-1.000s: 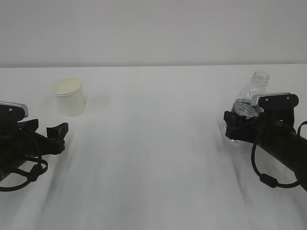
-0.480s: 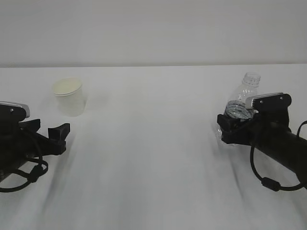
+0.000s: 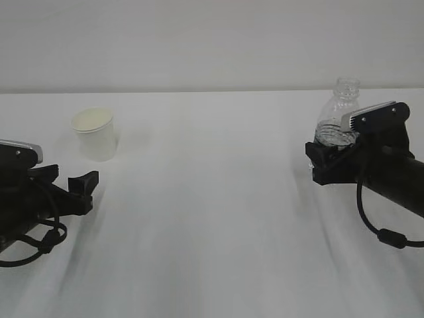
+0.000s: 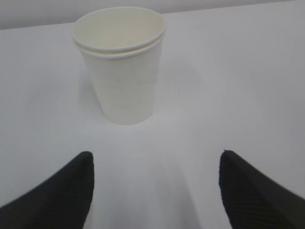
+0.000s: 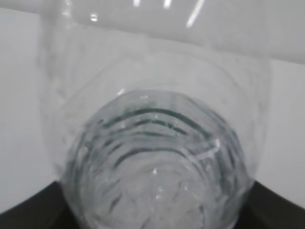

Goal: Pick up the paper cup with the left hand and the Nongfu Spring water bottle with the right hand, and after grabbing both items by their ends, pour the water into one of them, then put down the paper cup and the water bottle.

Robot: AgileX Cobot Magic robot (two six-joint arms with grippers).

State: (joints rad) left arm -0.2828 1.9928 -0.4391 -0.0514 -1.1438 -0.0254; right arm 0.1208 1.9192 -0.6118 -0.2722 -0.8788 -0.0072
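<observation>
While my left hand rests low on the table at the near left with its jaws spread wide and nothing between them, the paper cup stands upright just beyond it, a little farther off and slightly to the right. From the left wrist the cup sits between the lines of my two fingertips but clear of both — bare tabletop lies between its base and my tips.

My right hand is at the right of the scene, clamped around the lower body of the Nongfu Spring water bottle. The bottle stands nearly upright, its open neck above my wrist plate, and it appears to be off the table, though I cannot be sure. In the right wrist view the ribbed clear body fills nearly everything, with my dark jaws only at the lower corners.

Between my two hands the white tabletop is wide and bare — cup and bottle are well apart. The far edge of the table meets a pale wall behind both things; the bottle's neck rises just past that line.
</observation>
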